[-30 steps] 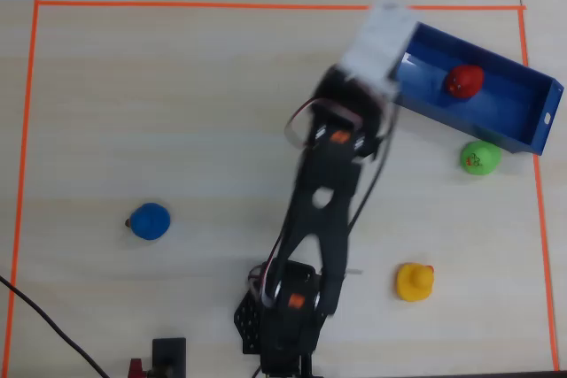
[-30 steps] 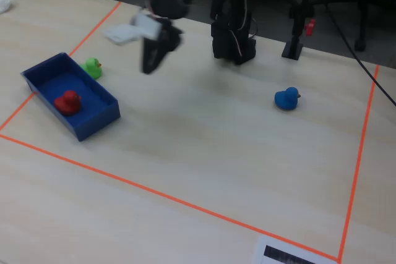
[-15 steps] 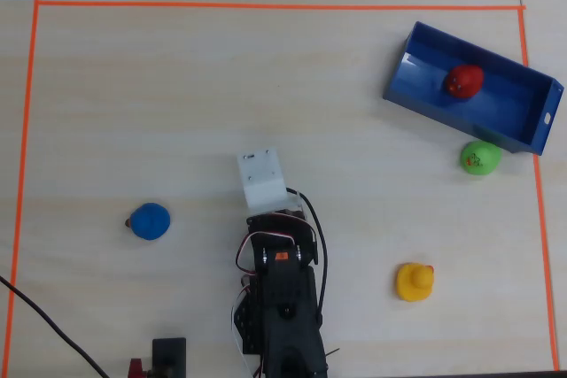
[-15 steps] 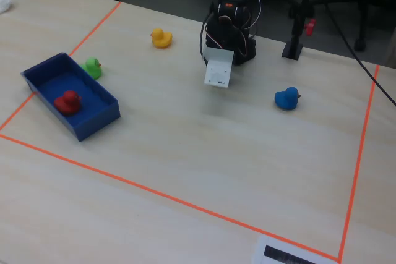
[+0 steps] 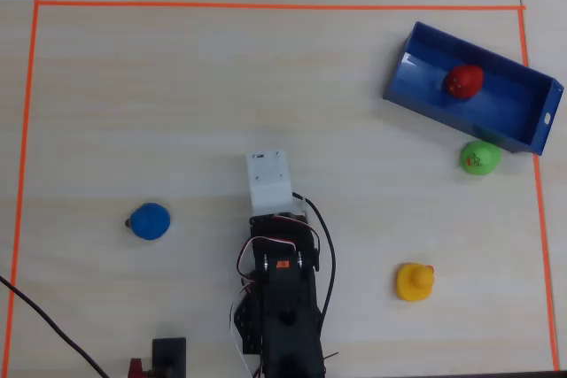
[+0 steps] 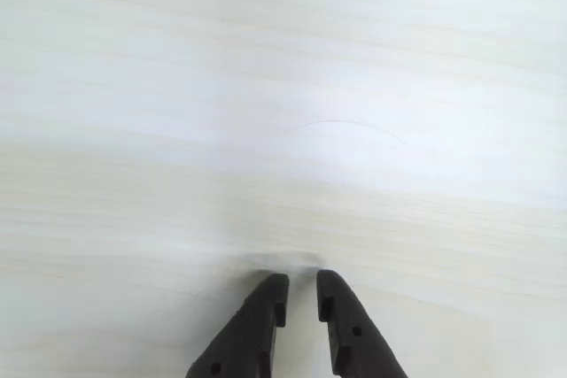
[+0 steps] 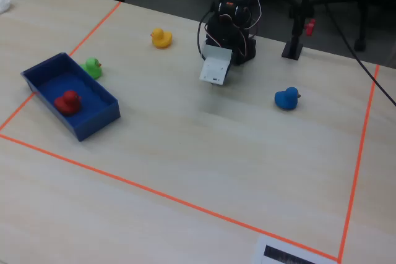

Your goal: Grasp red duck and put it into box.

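The red duck (image 5: 463,80) lies inside the blue box (image 5: 509,108) at the far right of the overhead view. In the fixed view the duck (image 7: 67,101) sits in the box (image 7: 99,119) at the left. My gripper (image 6: 303,276) hovers over bare light wood in the wrist view, its two black fingers almost together with only a narrow gap and nothing between them. In the overhead view the arm (image 5: 282,289) is folded back at the bottom centre, far from the box, and its white wrist block (image 5: 268,181) hides the gripper.
A green duck (image 5: 479,158) sits just outside the box. A yellow duck (image 5: 414,281) is at the lower right and a blue duck (image 5: 150,220) at the left. Orange tape (image 5: 266,4) frames the work area. Cables (image 5: 44,320) trail near the arm's base.
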